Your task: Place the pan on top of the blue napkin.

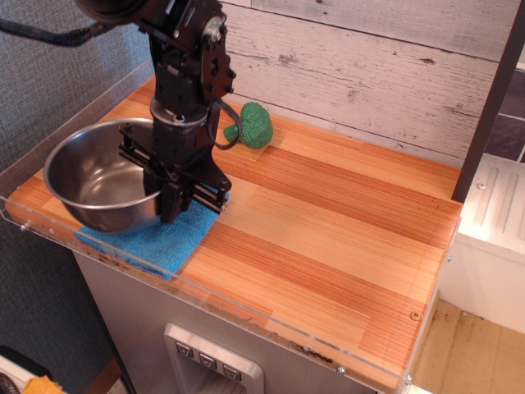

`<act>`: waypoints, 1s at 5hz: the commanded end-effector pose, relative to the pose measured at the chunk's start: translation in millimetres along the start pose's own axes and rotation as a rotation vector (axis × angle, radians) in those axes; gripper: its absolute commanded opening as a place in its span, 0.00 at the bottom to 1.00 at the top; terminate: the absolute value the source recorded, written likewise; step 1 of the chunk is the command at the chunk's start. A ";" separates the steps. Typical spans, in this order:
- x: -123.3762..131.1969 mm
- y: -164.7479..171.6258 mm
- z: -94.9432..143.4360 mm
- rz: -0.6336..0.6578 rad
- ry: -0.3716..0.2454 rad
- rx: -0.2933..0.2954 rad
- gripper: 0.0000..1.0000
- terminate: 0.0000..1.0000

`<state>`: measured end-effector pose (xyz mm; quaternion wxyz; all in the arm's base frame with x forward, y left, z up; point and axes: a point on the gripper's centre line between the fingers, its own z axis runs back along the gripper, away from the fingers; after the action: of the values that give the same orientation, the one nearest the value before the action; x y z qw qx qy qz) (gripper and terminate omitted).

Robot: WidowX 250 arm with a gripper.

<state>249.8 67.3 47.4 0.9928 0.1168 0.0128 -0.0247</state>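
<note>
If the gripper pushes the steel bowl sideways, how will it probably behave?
The pan looks smooth and shiny, so the jaws may slip on its rim. It is held just over the soft blue napkin, which could drag and wrinkle with it. Its rounded, deep wall suggests it might rock or tilt rather than slide flat.

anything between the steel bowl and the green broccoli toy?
In the only view, the black gripper and its arm stand between the round steel bowl and green broccoli toy; its jaws are at the bowl's rim.
</note>
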 end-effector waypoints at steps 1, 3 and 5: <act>8.6 -16.2 22.5 -0.029 -0.069 0.009 0.00 0.00; 4.5 -32.4 12.8 -0.065 -0.052 0.034 0.00 0.00; 0.0 -24.9 3.2 -0.039 -0.017 0.034 0.00 0.00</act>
<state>251.9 43.9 33.3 0.9901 0.1314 0.0181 -0.0466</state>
